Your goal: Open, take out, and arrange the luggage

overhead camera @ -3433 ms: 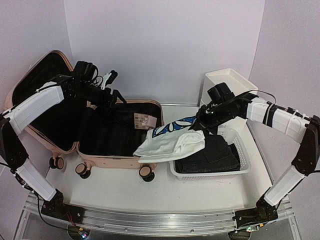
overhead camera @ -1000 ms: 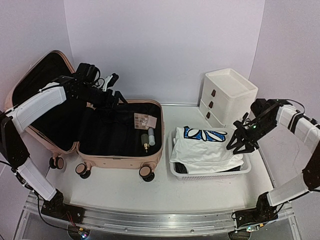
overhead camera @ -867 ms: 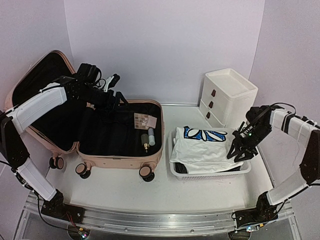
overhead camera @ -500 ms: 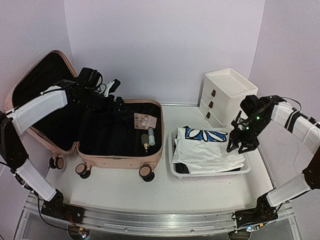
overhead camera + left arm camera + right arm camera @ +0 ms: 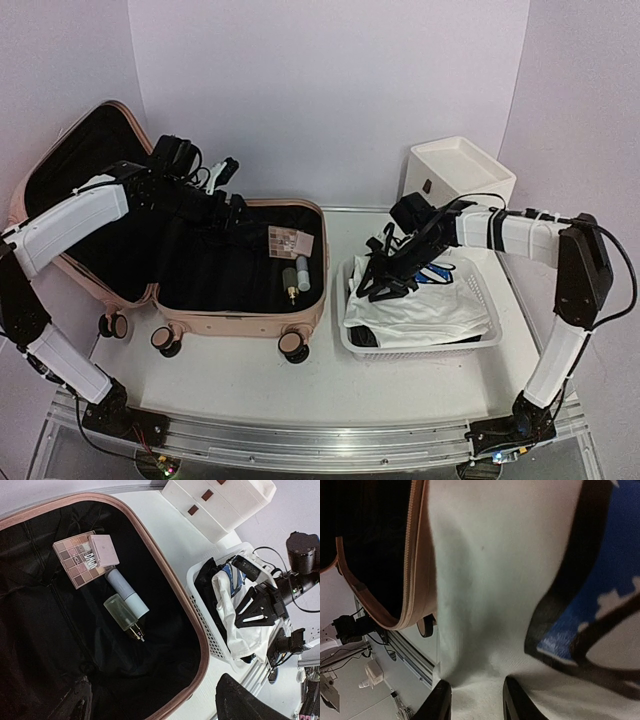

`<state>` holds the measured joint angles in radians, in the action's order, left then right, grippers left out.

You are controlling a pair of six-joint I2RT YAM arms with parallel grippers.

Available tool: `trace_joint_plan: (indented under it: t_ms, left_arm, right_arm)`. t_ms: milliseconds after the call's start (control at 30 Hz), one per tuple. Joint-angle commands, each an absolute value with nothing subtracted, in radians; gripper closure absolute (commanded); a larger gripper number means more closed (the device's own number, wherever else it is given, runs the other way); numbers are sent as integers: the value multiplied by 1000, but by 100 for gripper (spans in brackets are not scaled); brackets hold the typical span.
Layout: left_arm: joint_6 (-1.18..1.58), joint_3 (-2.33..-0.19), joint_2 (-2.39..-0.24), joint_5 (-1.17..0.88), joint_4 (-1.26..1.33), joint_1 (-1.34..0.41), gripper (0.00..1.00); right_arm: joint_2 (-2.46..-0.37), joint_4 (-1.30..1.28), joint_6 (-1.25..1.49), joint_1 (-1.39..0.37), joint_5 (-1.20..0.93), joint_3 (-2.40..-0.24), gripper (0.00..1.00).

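The luggage (image 5: 240, 322) is a pale-pink suitcase lying open at the left, its lid (image 5: 70, 170) leaning back and its black lining showing. My left gripper (image 5: 222, 185) hovers above its back edge, open, with nothing between the fingers (image 5: 160, 707). My right gripper (image 5: 385, 280) presses down on the left part of a white T-shirt (image 5: 430, 305) in the basket (image 5: 420, 350). In the right wrist view its fingertips stand partly apart, with white cloth (image 5: 495, 580) bulging in the gap (image 5: 476, 700). Whether that cloth is pinched does not show.
Inside the suitcase lie a make-up palette (image 5: 80, 560), a white tube (image 5: 127, 590) and a greenish bottle (image 5: 120, 617). Dark clothing (image 5: 362, 337) lies under the shirt. A white drawer unit (image 5: 465, 170) stands behind the basket. Walls close in at both sides.
The right gripper carried the shirt from the suitcase into the basket. It then swung from the basket's right side to its left, and its jaws narrowed. The left arm barely moved.
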<state>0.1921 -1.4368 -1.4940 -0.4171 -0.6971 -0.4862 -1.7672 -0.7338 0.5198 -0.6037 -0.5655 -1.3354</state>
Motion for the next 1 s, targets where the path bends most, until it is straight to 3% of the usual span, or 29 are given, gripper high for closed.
trace_joint_plan:
  t_ms: [0,67,267,467,567,700,833,967]
  left_arm:
    - [198,-1419,-1436,-405,-661,-492,14]
    - [195,-1411,-1437,-404,-661,-492,14]
    - [186,-1395,-1431,-400,-658,-492,14]
    - [173,-1388,-1418,-380,-659,-492,14]
    - [172,-1388,-1411,-372,-658,-492,14]
    - [167,-1383,-1396,-370,-658,-492,14]
    - [170,-1372,-1383,-376,-658,-492,14]
    - [162,-1357,-1368,-376,-659,-493,13]
  right_arm:
    - [-1788,-617,533,-602,-482,-1250,64]
    - [-1817,-657,499,-600,-318,-1210,64]
    - [-1824,-864,420,-642,-162,-1292,62]
    - [-1763,-1060,365,-787,-70,-1549,45]
    - [-1789,-1070,397,-825,-74,-1609,42]
    - [-1876,-1072,436,-863,-9,-1705,42]
    - [-1968,-1082,518,-867,58,-1785,59]
    - [-2044,-1082,543,-890,103,-1839,58]
